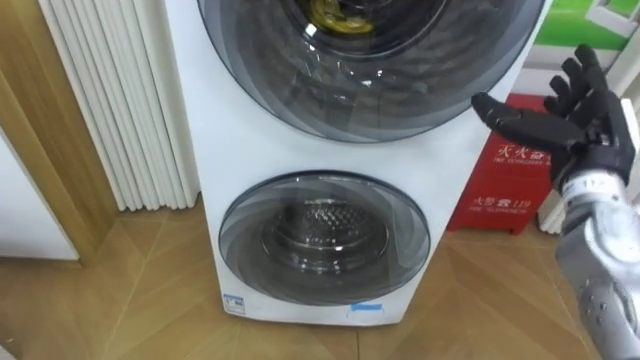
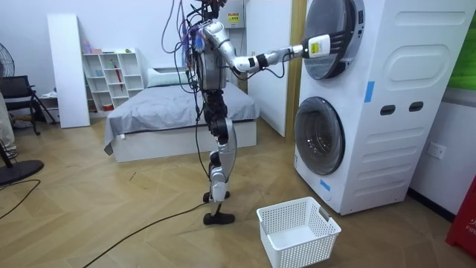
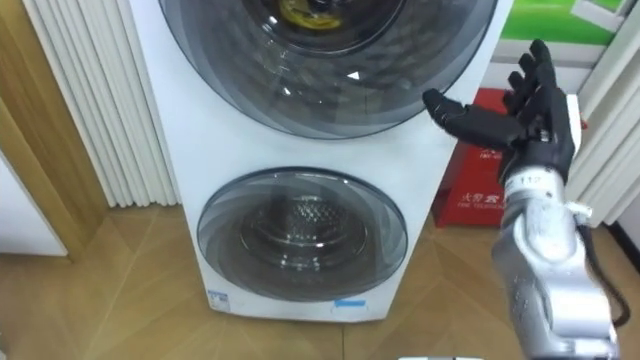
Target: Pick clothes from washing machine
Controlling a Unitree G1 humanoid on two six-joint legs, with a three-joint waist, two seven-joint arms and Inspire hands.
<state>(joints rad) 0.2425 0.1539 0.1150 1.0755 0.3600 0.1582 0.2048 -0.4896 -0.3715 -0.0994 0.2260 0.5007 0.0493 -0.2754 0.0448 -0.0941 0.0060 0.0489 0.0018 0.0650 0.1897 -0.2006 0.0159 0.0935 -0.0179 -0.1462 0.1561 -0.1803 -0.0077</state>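
The washing machine before me has a smooth, glossy white casing. Its lower door, at six o'clock, is shiny smoked glass over a perforated metal drum. At three o'clock my right hand is matt black. The floor is satin wood.

Standing in a home, in a bedroom doubling as a laundry corner. Looking across a herringbone wood floor to a bed under a grey cover, with a white shelf of small things beside it and a chair and fan at the room view's left. Facing a stacked washer with two round glass doors, with a white basket on the floor before it and a red box just beside it.
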